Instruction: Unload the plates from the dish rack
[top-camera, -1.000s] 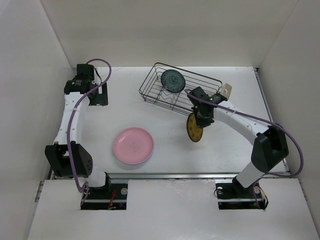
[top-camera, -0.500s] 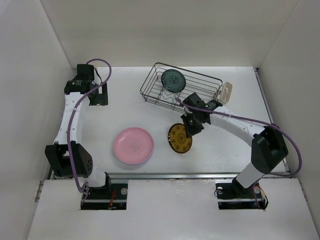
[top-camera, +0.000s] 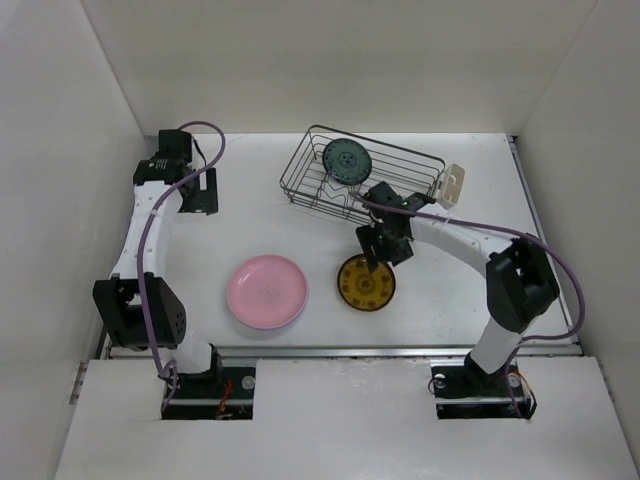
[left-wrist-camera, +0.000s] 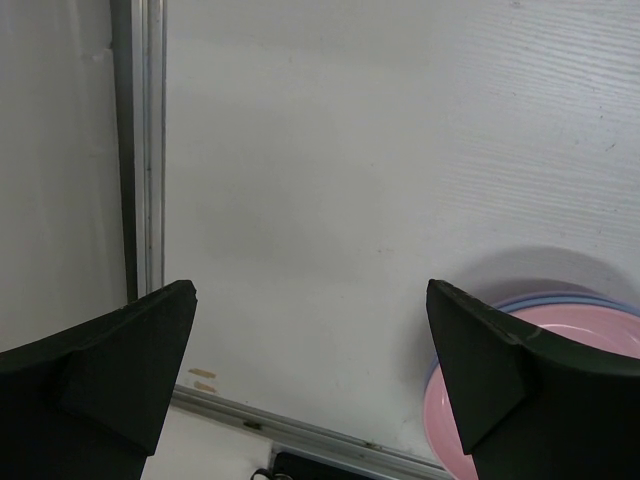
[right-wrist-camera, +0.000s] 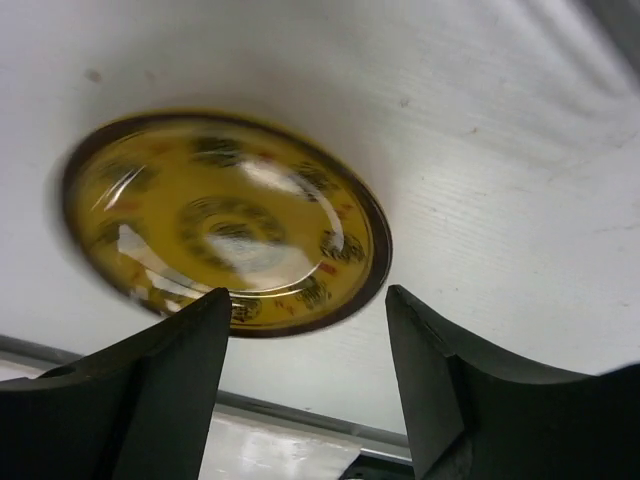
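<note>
The yellow patterned plate lay flat on the table near the pink-topped stack, the right gripper spread apart above it, evidently releasing, while a teal plate stood in the dish rack and the left gripper gaped idle.

You see a yellow plate with a dark brown rim and rings of dark motifs around a circular centre. The pink plate is plain apart from a faint mark in the middle, with a lavender-blue rim showing beneath it. In the dark wire dish rack the teal plate bears dark dots. The cup is cream, the desk white, and the left pincer and right pincer black.
</note>
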